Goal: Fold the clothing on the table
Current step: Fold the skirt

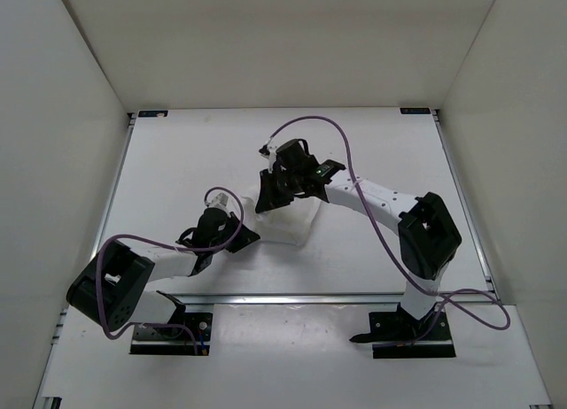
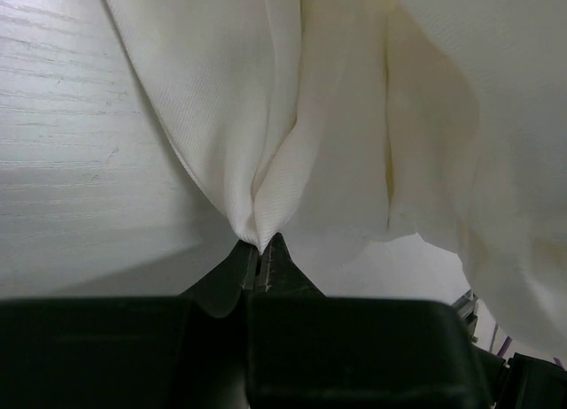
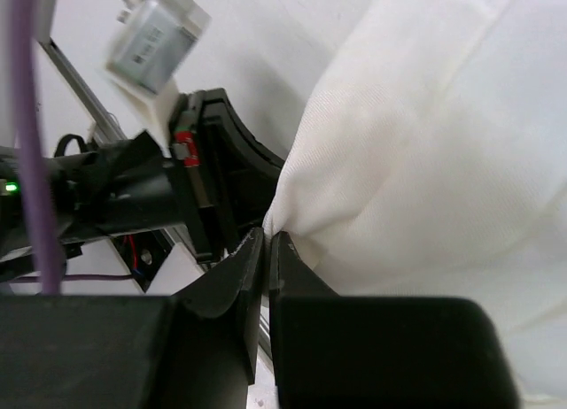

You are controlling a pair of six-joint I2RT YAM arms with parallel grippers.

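The clothing (image 1: 294,223) was partly lifted by the right gripper near the middle of the table (image 1: 177,161), slightly toward the near edge and well away from every corner. Both arms had hold of it.

The left gripper (image 2: 263,250) was clamped on a pinch of cloth at the garment's left side. Its wrist view showed the fabric gathered to a point between the closed fingers, with creases fanning away from it, so the cloth there seemed to be under some pull. The right gripper (image 3: 267,241) was also closed on a fold, at the garment's far side. The left arm (image 3: 159,196) loomed just beyond it in that wrist view, so the two grips sat close together.

The fingers were probably squeezed fully together because the fabric was so thin that a looser grip would let it slide out. Two separate pinches would let the arms draw the garment apart and lay it flat, or carry one part over another. A single grip would only drag the garment.

The garment was too crumpled to tell which edges or corners were held. As it was, rumpled rather than squared, the fold looked far from done.
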